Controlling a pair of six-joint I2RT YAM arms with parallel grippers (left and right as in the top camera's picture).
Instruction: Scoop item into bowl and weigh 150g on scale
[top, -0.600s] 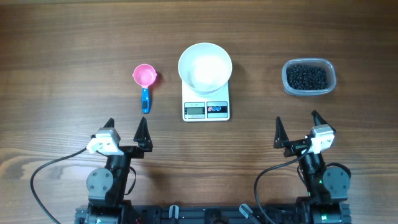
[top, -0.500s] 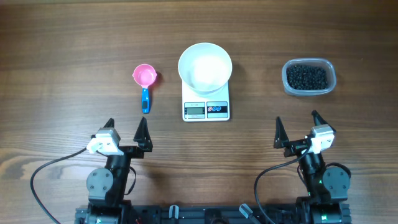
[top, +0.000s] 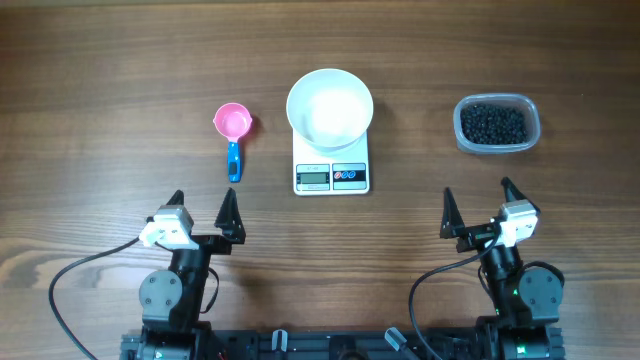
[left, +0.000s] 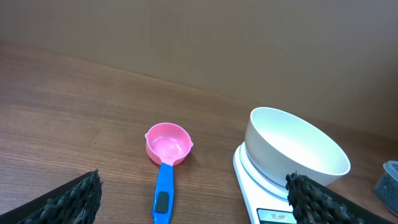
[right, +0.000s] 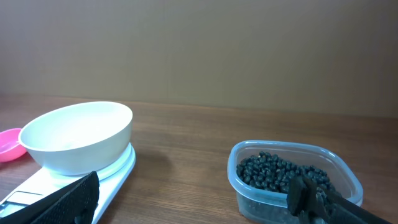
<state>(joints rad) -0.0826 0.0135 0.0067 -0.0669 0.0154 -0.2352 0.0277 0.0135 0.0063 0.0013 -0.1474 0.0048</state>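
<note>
The white bowl (top: 330, 108) sits empty on the white scale (top: 332, 176) at the table's middle; both also show in the left wrist view, bowl (left: 298, 149) and scale (left: 261, 199), and in the right wrist view, bowl (right: 78, 137). The item, small black beads (top: 492, 123), fills a clear tub (right: 292, 180) at the right. A pink scoop (top: 232, 124) with a blue handle (left: 163, 193) lies left of the scale. My left gripper (top: 201, 207) and right gripper (top: 478, 205) both stand open near the front edge, holding nothing.
Bare wooden table (top: 100, 80) surrounds the objects. A plain brown wall (right: 199, 50) rises behind the table. Both arm bases and cables sit at the front edge.
</note>
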